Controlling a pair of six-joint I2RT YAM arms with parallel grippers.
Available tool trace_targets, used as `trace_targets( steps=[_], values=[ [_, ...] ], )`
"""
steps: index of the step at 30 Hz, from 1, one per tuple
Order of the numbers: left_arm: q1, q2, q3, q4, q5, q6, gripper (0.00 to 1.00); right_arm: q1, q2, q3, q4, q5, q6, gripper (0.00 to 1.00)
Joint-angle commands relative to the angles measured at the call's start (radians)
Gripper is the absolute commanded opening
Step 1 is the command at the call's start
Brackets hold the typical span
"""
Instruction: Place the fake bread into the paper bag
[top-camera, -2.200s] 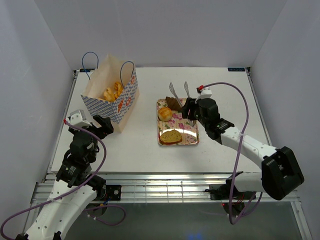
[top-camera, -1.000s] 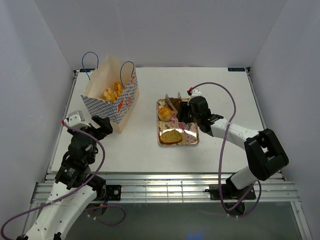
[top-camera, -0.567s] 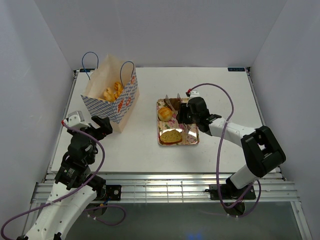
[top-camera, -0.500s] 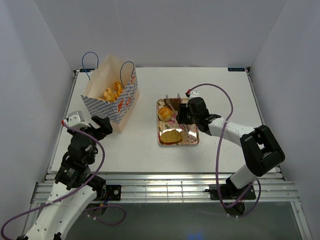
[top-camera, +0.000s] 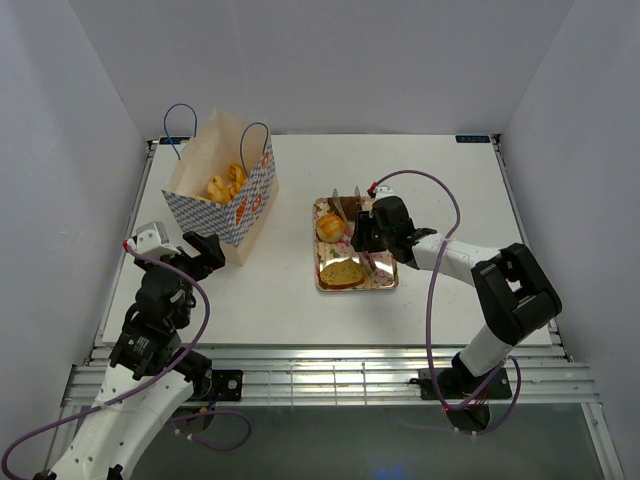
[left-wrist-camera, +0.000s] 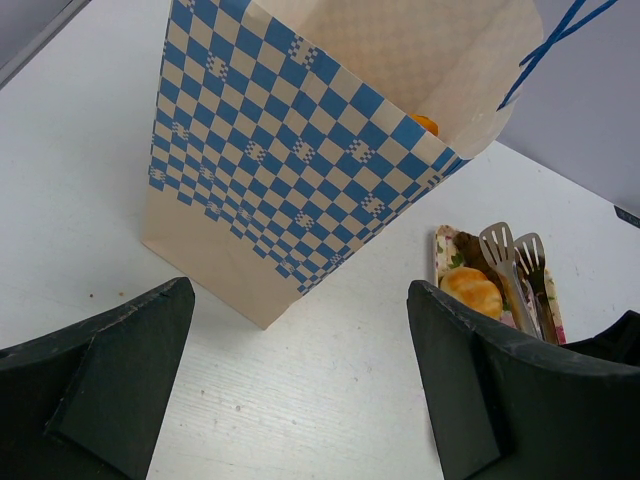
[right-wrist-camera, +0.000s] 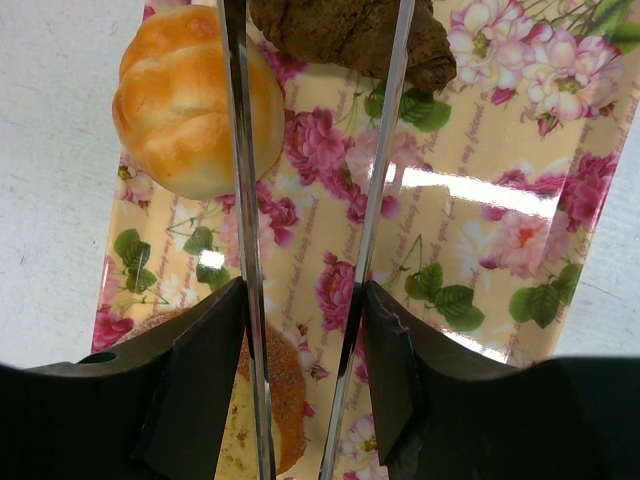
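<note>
— Three things lie on the flowered tray (right-wrist-camera: 500, 200). Where are they from the right gripper (right-wrist-camera: 300, 330)?
— Its fingers clamp tongs (right-wrist-camera: 243, 200), blades apart. The round bun (right-wrist-camera: 185, 100) sits just outside one blade, the dark piece (right-wrist-camera: 340, 30) under both blades farther out, and the slice (right-wrist-camera: 285, 400) close beneath the fingers.
— And the left gripper (left-wrist-camera: 300, 300)?
— Fingers spread wide. The paper bag (left-wrist-camera: 300, 170) stands upright just ahead of them, with golden loaves (top-camera: 225, 183) inside.
</note>
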Motion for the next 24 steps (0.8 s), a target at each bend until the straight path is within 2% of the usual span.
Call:
trace_targets(
  steps=[1, 10, 24],
  values=[
    [-0.006, -0.004, -0.006, 0.021, 0.010, 0.002, 0.98, -0.004, 0.014, 0.041, 0.013, -0.023, 0.003, 0.54],
    [-0.006, -0.009, -0.008, 0.023, 0.013, 0.003, 0.98, -0.004, 0.028, 0.037, 0.006, -0.025, 0.001, 0.50],
    [-0.006, -0.012, -0.006, 0.021, 0.012, 0.005, 0.98, -0.004, 0.013, 0.046, -0.005, -0.029, 0.003, 0.36]
  ],
)
